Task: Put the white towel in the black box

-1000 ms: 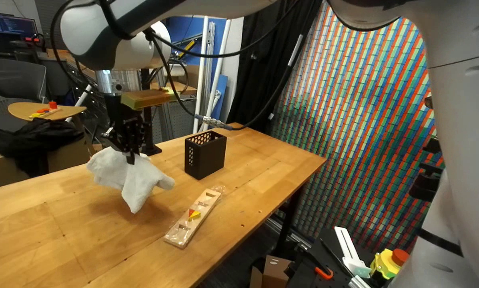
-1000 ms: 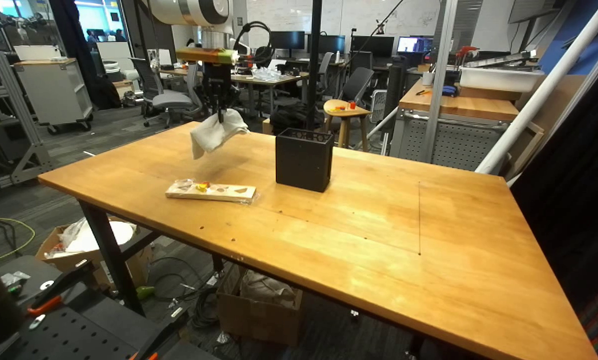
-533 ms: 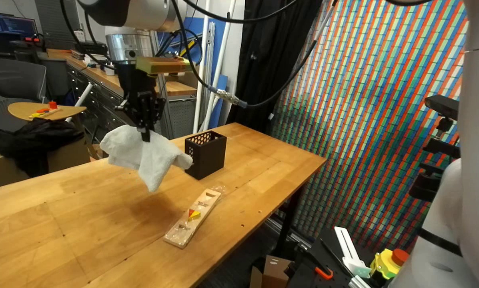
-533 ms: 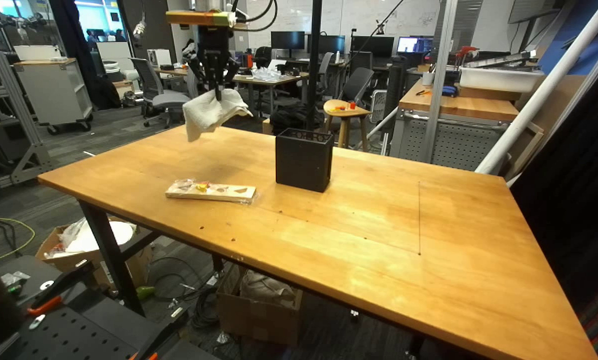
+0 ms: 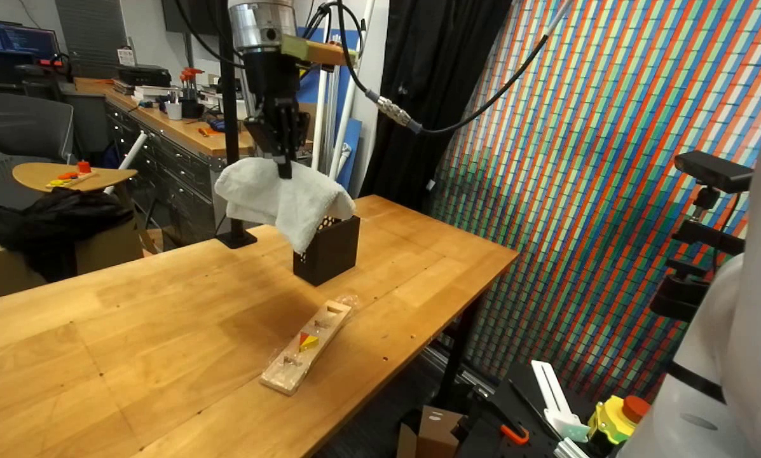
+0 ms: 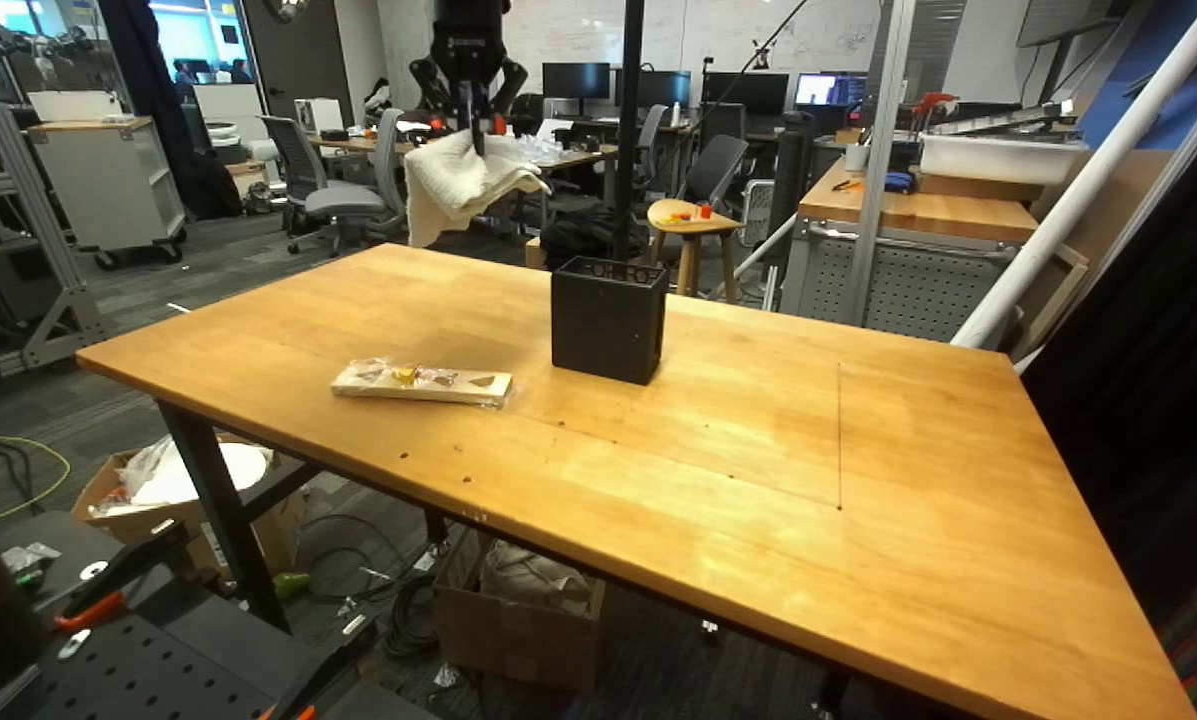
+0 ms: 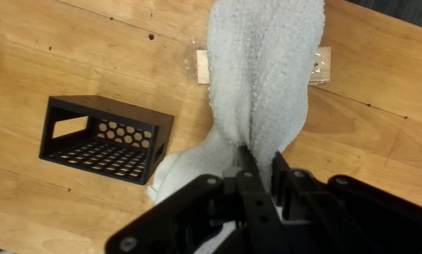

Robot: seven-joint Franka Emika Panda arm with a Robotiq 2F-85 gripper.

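Observation:
The white towel hangs in rumpled folds above the table, gathered at its middle. My gripper is shut on it, with cloth pinched between the black fingers. In an exterior view the towel is higher than the black box and off to its left. Elsewhere the towel's hanging corner covers part of the box from sight. The wrist view looks into the open-topped box, standing upright left of the towel, its perforated floor showing.
A pale wooden strip in clear wrap lies on the table beside the box, partly hidden under the towel in the wrist view. A black post rises at the table's edge behind the towel.
My gripper has lifted the towel higher and carried it sideways, rightward in both exterior views, closer to the box. The box and wooden strip have stayed in place.

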